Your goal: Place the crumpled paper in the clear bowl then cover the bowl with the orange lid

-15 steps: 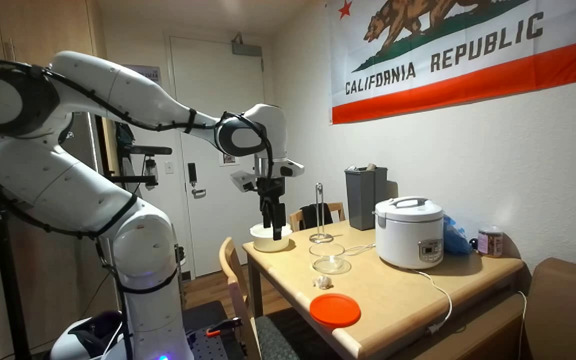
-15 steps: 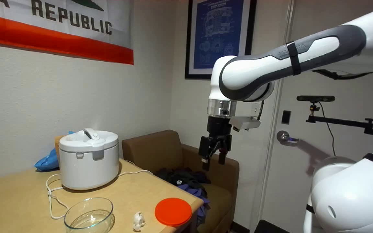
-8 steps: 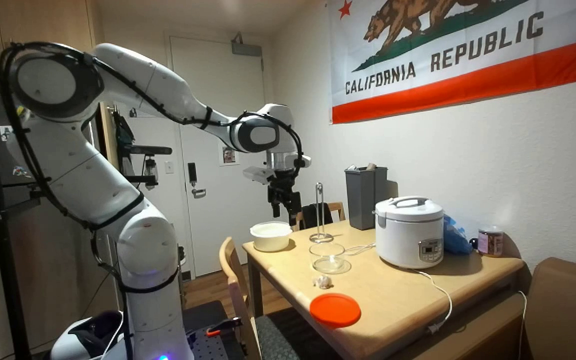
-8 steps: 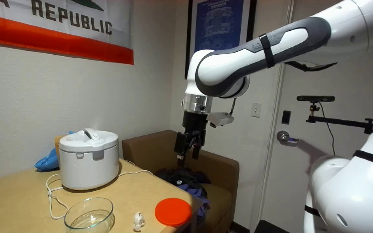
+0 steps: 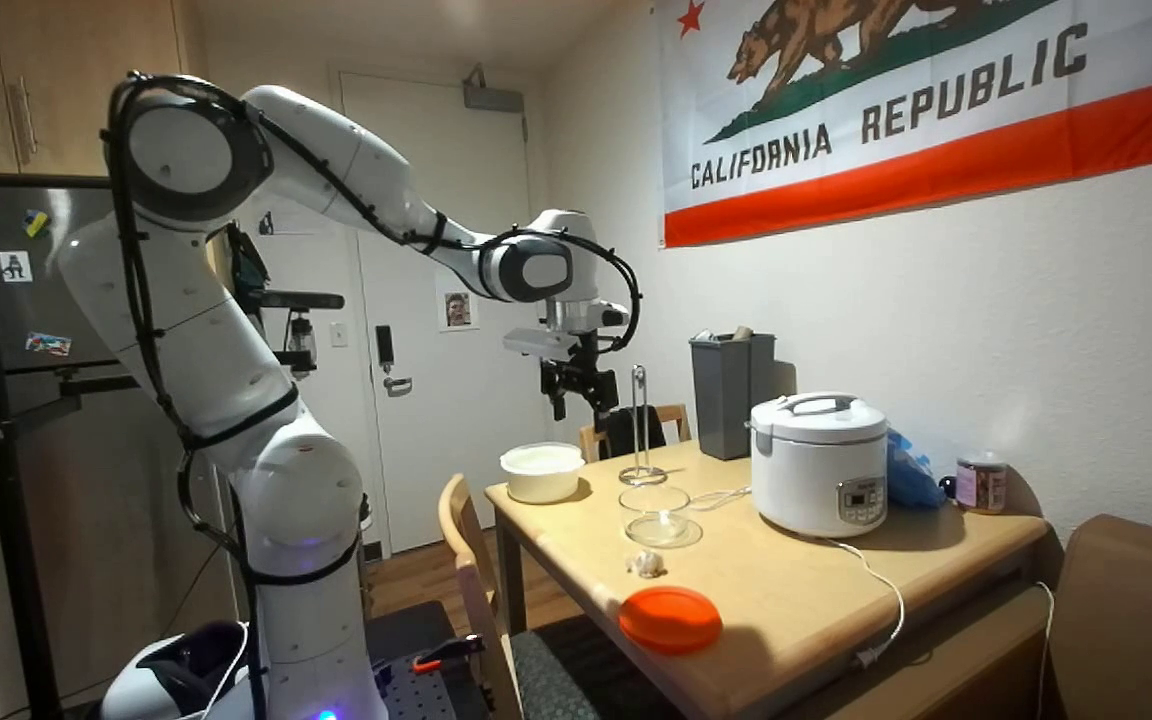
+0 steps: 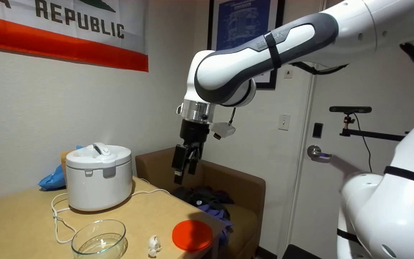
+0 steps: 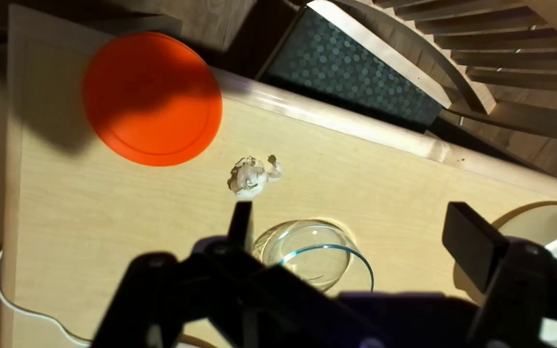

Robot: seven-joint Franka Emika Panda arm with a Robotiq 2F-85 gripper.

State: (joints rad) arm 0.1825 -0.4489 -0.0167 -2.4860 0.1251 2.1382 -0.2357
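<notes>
On a pale bench (image 7: 90, 208), crumpled paper (image 7: 248, 177) sits beyond one tip of my wide-spread, empty fingers (image 7: 472, 244) in the wrist view, toward the orange lid (image 7: 152, 99)

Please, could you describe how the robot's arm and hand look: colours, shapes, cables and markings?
The arm is white with rounded segments, dark grey panels and black straps. A black cable runs along it. Faint lettering shows on a grey panel, partly covered by a strap. A silver metal collar joins the arm to the black, angular, two-fingered hand.
</notes>
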